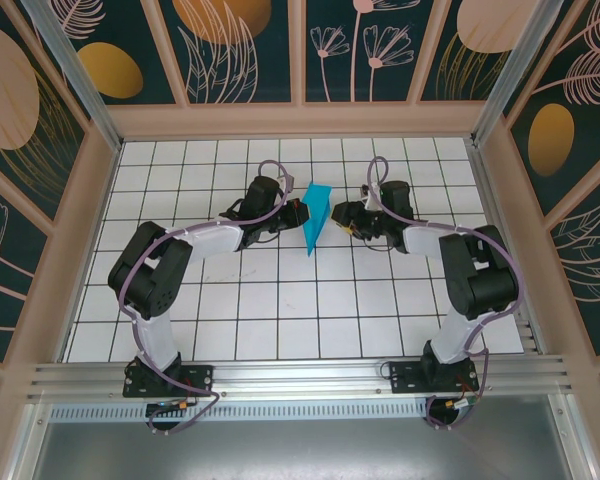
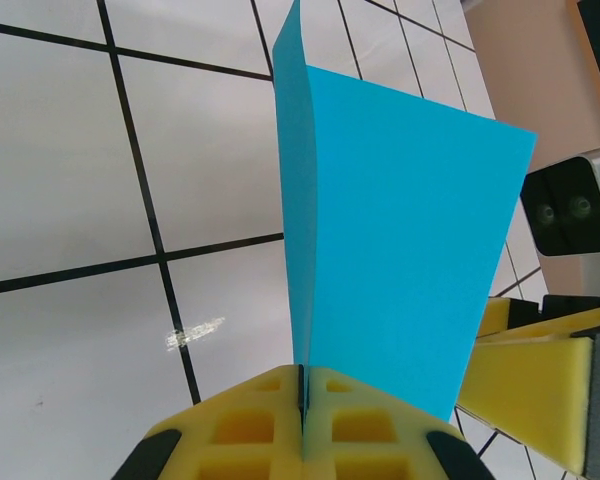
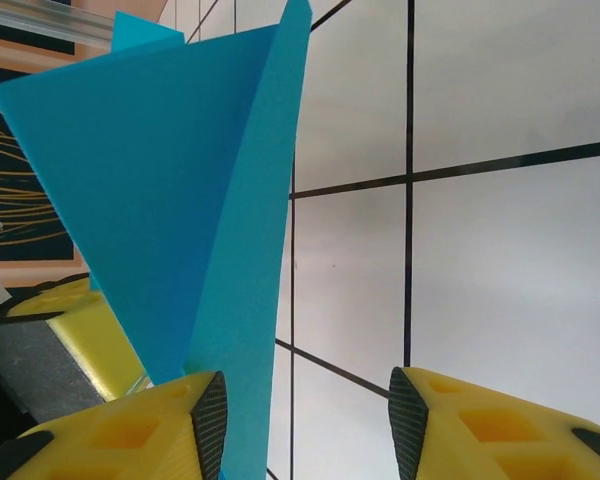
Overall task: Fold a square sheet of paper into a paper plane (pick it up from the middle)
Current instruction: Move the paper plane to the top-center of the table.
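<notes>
The square sheet of paper (image 1: 317, 216) is teal-blue, folded into layers, and stands on edge in mid-air above the middle of the table. My left gripper (image 1: 298, 212) is shut on its left edge; in the left wrist view the yellow fingertips (image 2: 270, 420) press together with the paper (image 2: 400, 230) rising out of the seam. My right gripper (image 1: 342, 218) is just right of the sheet and open. In the right wrist view the paper (image 3: 170, 180) lies against the inner face of the left finger (image 3: 140, 425), and the right finger (image 3: 480, 425) stands well apart.
The white gridded table (image 1: 280, 310) spreads below the paper. Wooden walls with dark floral panels (image 1: 300, 60) enclose the back and sides. A metal rail (image 1: 300, 375) runs along the near edge by the arm bases.
</notes>
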